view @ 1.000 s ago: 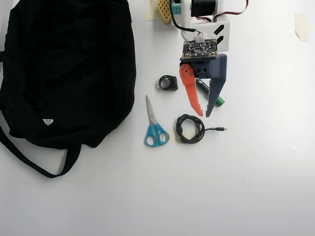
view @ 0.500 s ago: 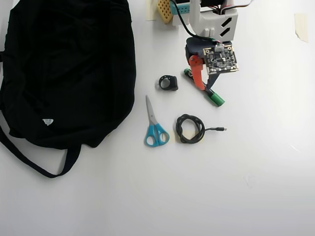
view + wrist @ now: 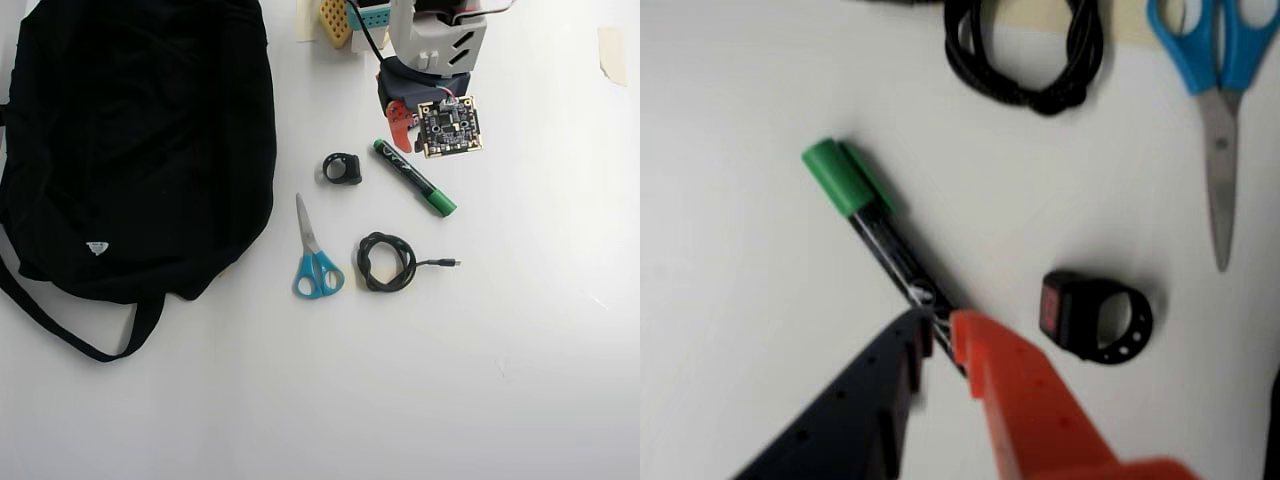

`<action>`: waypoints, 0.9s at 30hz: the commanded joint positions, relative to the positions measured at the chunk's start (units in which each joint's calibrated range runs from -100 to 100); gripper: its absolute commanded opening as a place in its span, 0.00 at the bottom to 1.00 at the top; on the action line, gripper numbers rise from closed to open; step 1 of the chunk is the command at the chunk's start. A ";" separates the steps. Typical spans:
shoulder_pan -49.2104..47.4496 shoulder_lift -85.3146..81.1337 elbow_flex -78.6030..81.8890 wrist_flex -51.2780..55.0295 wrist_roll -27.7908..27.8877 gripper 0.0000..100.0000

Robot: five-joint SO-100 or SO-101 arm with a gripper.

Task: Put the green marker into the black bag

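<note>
Progress: early stage. Slim black-barrelled green marker [image 3: 414,178] with white lettering and green cap not yet lifted; lying flat on the white table [image 3: 520,350], diagonal in the overhead view, capped end toward lower right, other end up-left under the arm. Large soft black fabric bag [image 3: 140,140] with long strap and small white label well apart, filling the left of the overhead view; nothing of the marker in it. Left to do, by judgement: close on the barrel, lift, carry across past the other clutter, release over the bag.

Two-finger gripper [image 3: 940,335], one black finger and one orange finger, well above the marker's far end in the wrist view. Barrel running below the two fingertips [image 3: 975,345], black finger to its left, orange to its right, both clear of the barrel. Jaws narrowly parted, roughly barrel width. Cap end [image 3: 840,175] sticking out well beyond the tips toward upper left, so a grip here off-centre and likely to tilt on lifting.

Nearby: small black ring-shaped device [image 3: 1095,315] just right of the orange finger, blue-handled scissors [image 3: 1218,90] and coiled black cable [image 3: 1025,55] farther off.
</note>
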 commanded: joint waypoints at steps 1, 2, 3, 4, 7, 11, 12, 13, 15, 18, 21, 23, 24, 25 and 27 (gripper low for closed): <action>-1.44 -2.44 -2.47 1.75 -0.24 0.02; -1.59 -2.44 -2.47 2.44 -0.24 0.02; -1.67 -2.44 -2.47 3.31 -0.24 0.02; -1.67 -2.44 -2.47 3.56 -0.24 0.02; -1.74 -2.44 -2.47 5.37 -0.24 0.02; -2.27 -2.44 -2.38 7.27 0.13 0.02; -2.86 -2.44 -2.02 7.27 0.29 0.02; -3.31 -2.44 -1.75 7.35 0.29 0.02; -4.29 -2.44 -1.57 7.35 -0.13 0.02; -5.41 -2.44 -1.48 7.70 -0.24 0.02; -5.71 -2.44 -1.48 7.70 -0.97 0.02; -5.71 -2.19 -1.48 7.61 -1.39 0.02; -5.71 -2.11 -1.48 7.61 -1.39 0.02; -5.71 -1.94 -1.48 7.61 -1.39 0.02; -5.78 -1.86 -1.48 7.61 -0.92 0.02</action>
